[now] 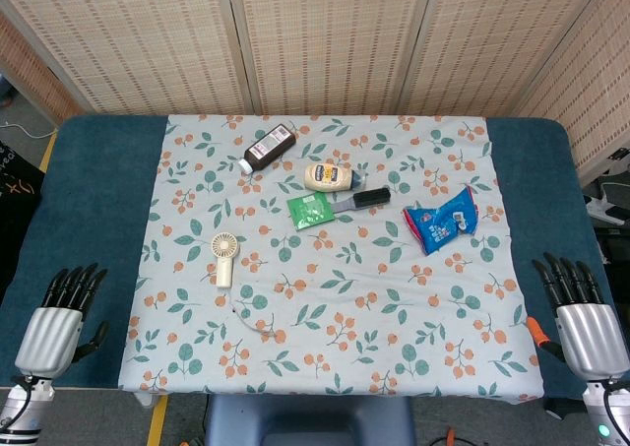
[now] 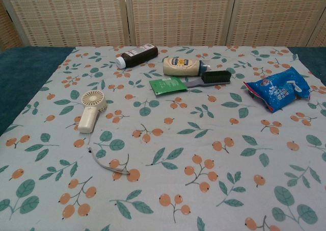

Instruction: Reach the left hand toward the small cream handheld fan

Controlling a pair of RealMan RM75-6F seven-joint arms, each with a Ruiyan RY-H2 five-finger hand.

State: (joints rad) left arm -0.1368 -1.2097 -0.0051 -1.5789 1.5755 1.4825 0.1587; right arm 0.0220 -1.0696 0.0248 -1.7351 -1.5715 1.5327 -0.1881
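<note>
The small cream handheld fan (image 1: 224,256) lies flat on the floral cloth, left of centre, round head toward the back and handle toward me; the chest view shows the fan (image 2: 91,109) with a thin white strap trailing from its handle. My left hand (image 1: 61,318) hovers at the table's near left corner over the blue surface, fingers apart and holding nothing, well to the left of the fan and nearer to me. My right hand (image 1: 579,313) sits at the near right corner, fingers spread and empty. Neither hand appears in the chest view.
Toward the back lie a dark bottle (image 1: 269,148), a cream mayonnaise bottle (image 1: 330,176), a green packet (image 1: 310,211) and a black brush (image 1: 359,200). A blue snack bag (image 1: 442,220) lies at right. The floral cloth (image 1: 394,308) covers a blue table.
</note>
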